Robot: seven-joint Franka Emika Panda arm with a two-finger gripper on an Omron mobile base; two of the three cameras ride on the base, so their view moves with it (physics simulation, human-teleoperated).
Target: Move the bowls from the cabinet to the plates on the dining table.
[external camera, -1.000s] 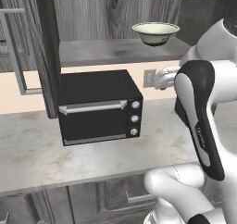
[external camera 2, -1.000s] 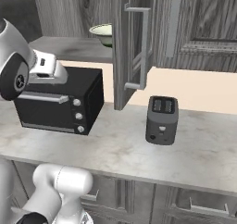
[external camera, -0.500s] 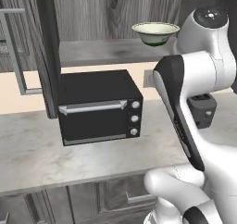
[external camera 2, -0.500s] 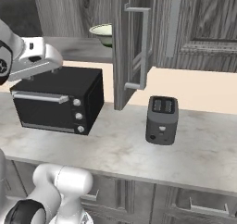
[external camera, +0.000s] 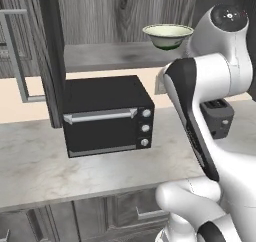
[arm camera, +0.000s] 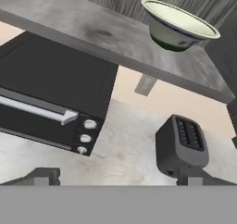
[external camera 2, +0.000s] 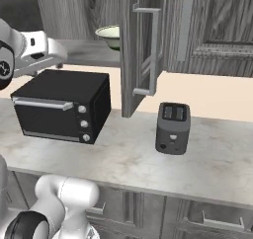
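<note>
A black toaster oven (external camera: 106,115) sits on the marbled tabletop (external camera: 35,166), directly under the open cabinet (external camera 2: 143,45). To its right stands a dark grey toaster (external camera 2: 172,128), just past the cabinet door that hangs open with its long silver bar handle (external camera 2: 150,55) facing out. That open door juts forward between the oven and the toaster, and from the right base view it hides half of the pale cream-green bowl (external camera: 167,36) on the cabinet shelf (external camera: 110,56).

From the left base view the bowl shows whole, sitting near the front edge of the shelf, while the robot's white arm covers the left part of the toaster. The hand view looks down at the bowl from above and shows a greenish foot under its light rim, with the oven lower left and the toaster lower right.

The hand (arm camera: 118,177) hangs over the tabletop, at about the bowl's height. Its two dark fingertips (arm camera: 42,176) stand spread as wide as they go, touching nothing and holding nothing.
</note>
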